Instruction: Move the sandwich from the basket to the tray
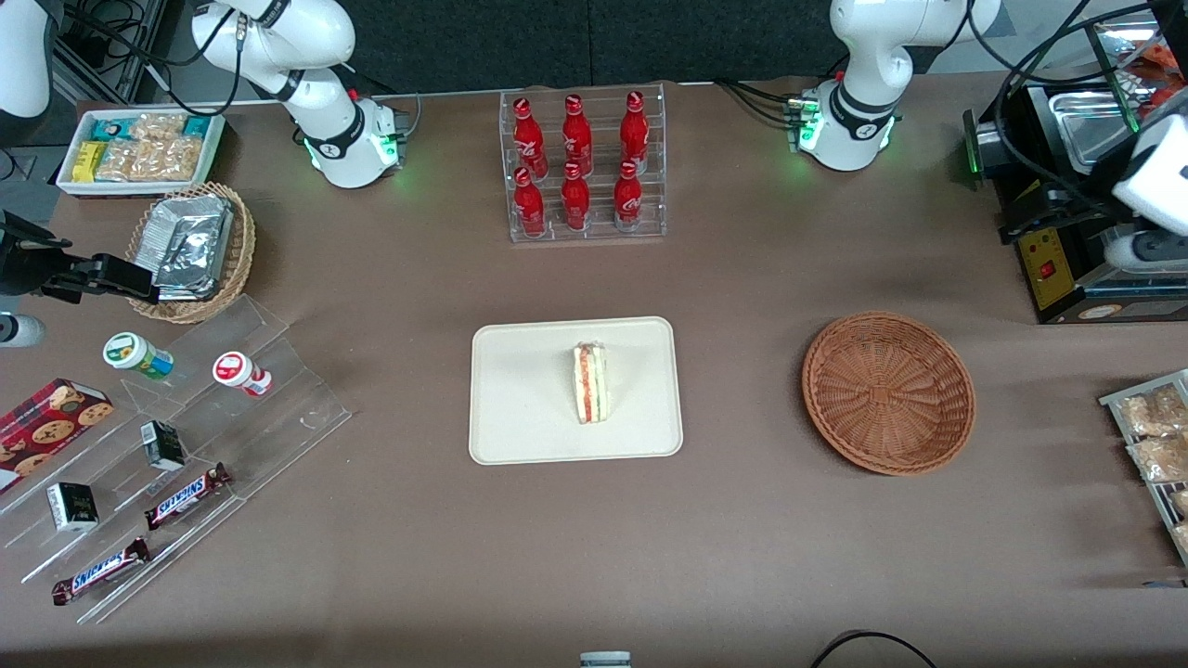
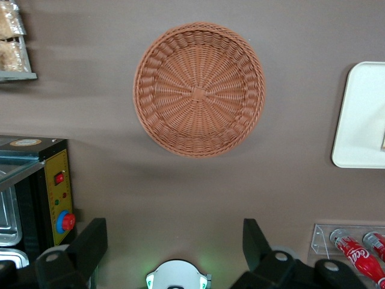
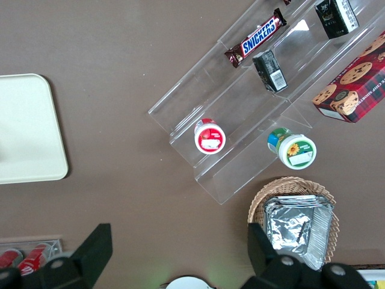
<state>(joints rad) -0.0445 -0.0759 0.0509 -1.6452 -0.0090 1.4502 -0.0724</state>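
Already resting on tray (image 1: pixel 529 390): sandwich (image 1: pixel 591 382), long axis toward bottles; basket (image 2: pixel 198 89) bare below spread, unladen tool (image 2: pixel 174 250).

My arm (image 1: pixel 868 70) is white and round, with black cables and a green light at its base. My gripper (image 2: pixel 174 250) has two black fingers (image 2: pixel 90 244), spread wide.

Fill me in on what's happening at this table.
The sandwich stands on its edge on the tray, and the basket beside it holds nothing, so the transfer looks done. The left arm's gripper is open and holds nothing, above the table between the basket and the arm's base.
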